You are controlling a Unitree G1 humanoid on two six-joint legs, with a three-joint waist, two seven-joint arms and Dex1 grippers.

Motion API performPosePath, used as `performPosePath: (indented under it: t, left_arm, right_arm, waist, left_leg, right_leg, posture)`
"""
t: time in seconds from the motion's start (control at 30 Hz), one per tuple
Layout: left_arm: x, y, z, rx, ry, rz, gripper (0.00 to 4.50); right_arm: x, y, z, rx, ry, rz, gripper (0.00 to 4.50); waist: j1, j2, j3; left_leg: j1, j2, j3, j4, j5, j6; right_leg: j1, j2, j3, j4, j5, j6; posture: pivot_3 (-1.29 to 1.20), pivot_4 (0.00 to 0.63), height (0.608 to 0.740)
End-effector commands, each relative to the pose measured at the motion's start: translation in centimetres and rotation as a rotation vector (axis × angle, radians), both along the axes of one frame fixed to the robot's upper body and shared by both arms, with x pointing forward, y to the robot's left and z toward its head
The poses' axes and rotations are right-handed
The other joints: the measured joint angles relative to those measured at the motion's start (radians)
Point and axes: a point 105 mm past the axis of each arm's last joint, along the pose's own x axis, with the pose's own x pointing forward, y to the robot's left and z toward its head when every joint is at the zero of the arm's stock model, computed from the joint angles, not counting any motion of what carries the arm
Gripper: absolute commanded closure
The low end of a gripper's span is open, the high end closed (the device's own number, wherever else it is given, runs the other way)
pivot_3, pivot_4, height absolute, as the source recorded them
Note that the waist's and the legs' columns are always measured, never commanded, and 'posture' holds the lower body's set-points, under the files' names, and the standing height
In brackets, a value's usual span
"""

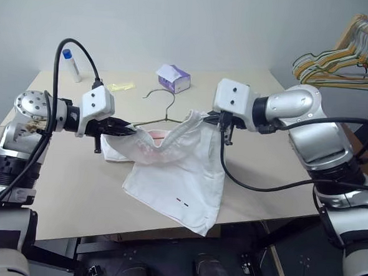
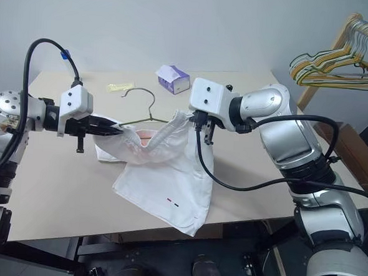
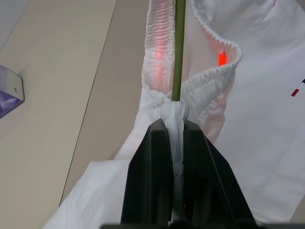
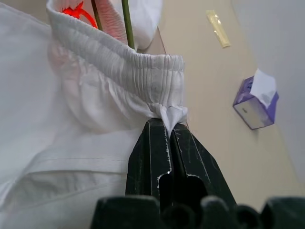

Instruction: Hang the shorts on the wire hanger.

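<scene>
1. Two grippers hold the shorts up by the gathered waistband over the table, the legs hanging down, one corner just past its near edge.
2. The left gripper is clamped on the waistband's nine o'clock end, with the wire hanger's thin bar caught between its fingers too.
3. The right gripper is pinched tight on the waistband's three o'clock end.
4. The hanger's hook sticks out above the table at twelve o'clock of the shorts.
5. A purple tissue box sits beyond the hook.
</scene>
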Motion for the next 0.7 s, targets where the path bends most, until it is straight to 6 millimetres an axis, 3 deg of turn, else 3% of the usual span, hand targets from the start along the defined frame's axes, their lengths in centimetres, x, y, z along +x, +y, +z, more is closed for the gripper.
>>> performPosePath:
  t: [0.03,0.1,0.23,0.33,0.53,0.7]
  left_arm:
    - [-0.2,-0.1,1.8,-0.041,-0.071,-0.018,4.49]
    - [-0.3,-0.1,2.0,-0.049,-0.074,-0.021,4.49]
    - [-0.2,0.0,2.1,-0.045,-0.084,-0.02,4.49]
    - [-0.3,-0.1,2.2,-0.052,-0.082,-0.027,4.49]
    - [-0.5,-0.1,2.0,-0.047,-0.078,-0.037,4.49]
    - [-0.6,-0.3,2.2,-0.058,-0.087,-0.055,4.49]
  right_arm:
    - [-0.1,0.5,1.1,-0.001,-0.115,0.048,4.49]
    - [-0.1,0.3,0.7,-0.008,-0.113,0.064,4.49]
    - [-0.1,-0.2,-0.4,-0.031,-0.085,0.088,3.48]
    - [1.2,-0.4,-0.7,-0.006,-0.092,0.026,2.46]
    - [2.0,-0.9,-1.2,0.022,-0.03,-0.007,2.46]
    - [1.6,-0.7,-1.4,0.057,0.026,0.043,2.46]
  waist:
    - [0.0,0.0,0.0]
    - [0.0,0.0,0.0]
    - [0.001,0.0,0.0]
    - [0.001,0.0,0.0]
    - [-0.004,0.0,0.0]
    - [-0.004,0.0,0.0]
  left_leg:
    - [0.0,0.0,0.0,0.0,0.0,0.0]
    - [0.0,0.0,0.0,0.0,0.0,0.0]
    - [0.0,0.0,0.0,0.0,0.0,0.0]
    - [0.0,0.0,0.0,0.0,0.0,0.0]
    - [0.0,0.0,0.0,0.0,0.0,0.0]
    - [0.001,0.0,0.0,0.0,0.0,0.0]
  right_leg:
    - [0.0,0.0,0.0,0.0,0.0,0.0]
    - [0.0,0.0,0.0,0.0,0.0,0.0]
    - [0.0,0.0,0.0,0.0,0.0,0.0]
    - [0.0,0.0,0.0,0.0,0.0,0.0]
    - [0.0,0.0,0.0,0.0,0.0,0.0]
    - [0.0,0.0,0.0,0.0,0.0,0.0]
  posture:
    - [-0.03,0.0,0.74]
    - [-0.03,0.0,0.74]
    - [-0.03,0.0,0.74]
    - [-0.02,0.0,0.74]
    - [-0.02,0.0,0.74]
    - [-0.02,0.0,0.74]
